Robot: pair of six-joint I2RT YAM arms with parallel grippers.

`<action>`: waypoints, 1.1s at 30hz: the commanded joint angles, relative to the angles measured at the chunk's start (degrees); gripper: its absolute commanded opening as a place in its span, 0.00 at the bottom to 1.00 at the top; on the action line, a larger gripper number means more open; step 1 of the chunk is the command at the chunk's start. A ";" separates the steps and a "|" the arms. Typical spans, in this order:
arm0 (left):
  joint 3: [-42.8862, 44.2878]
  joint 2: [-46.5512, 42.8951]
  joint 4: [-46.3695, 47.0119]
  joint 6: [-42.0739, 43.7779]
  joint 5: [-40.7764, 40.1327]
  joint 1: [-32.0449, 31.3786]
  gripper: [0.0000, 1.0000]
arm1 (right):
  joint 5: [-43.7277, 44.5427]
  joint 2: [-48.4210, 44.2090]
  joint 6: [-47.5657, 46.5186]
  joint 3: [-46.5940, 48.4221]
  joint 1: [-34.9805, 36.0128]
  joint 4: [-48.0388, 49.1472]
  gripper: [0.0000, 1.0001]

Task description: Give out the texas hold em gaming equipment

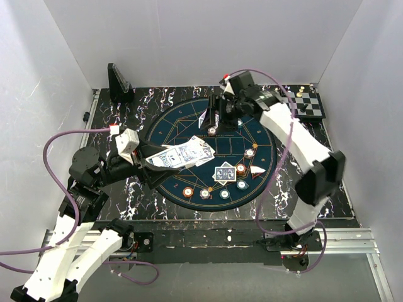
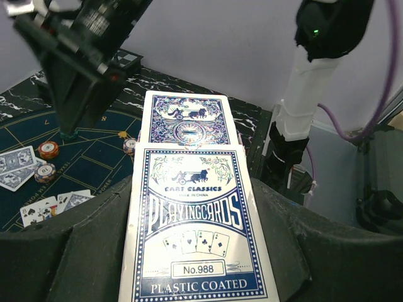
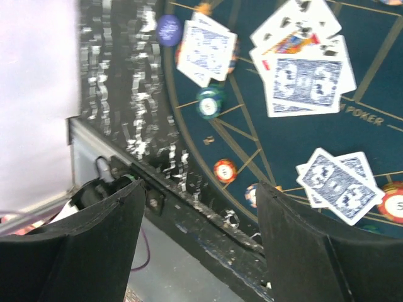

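Note:
My left gripper [image 1: 165,160] is shut on a blue-and-white playing card box [image 2: 195,233], held flat over the mat's left side. A blue-backed card [image 2: 187,119] sticks out of the box's far end. Blue-backed cards [image 1: 225,172] lie on the mat's near middle. Poker chips [image 1: 204,193] sit in an arc along the near rim, and others [image 1: 250,152] lie to the right. My right gripper [image 1: 217,116] is open and empty, hovering over the mat's far side. A card [image 1: 203,119] and a chip [image 1: 212,131] sit beside it. The right wrist view shows cards [image 3: 307,78] and chips [image 3: 225,170] below.
The round dark-blue mat [image 1: 189,119] lies on a black marbled table. A chessboard [image 1: 308,106] with pieces sits at the back right. A black stand [image 1: 118,82] is at the back left. White walls enclose three sides.

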 commanded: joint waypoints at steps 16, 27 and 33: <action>-1.87 -0.24 0.44 4.04 -2.59 0.69 0.00 | 3.42 -12.33 0.16 2.06 9.36 -12.27 0.77; -3.10 0.20 0.88 5.27 -3.29 0.69 0.00 | 3.34 -10.94 1.74 6.10 16.39 -13.50 0.74; -3.37 0.90 1.50 5.27 -2.77 0.61 0.00 | 2.55 -9.26 2.62 7.95 18.77 -13.49 0.72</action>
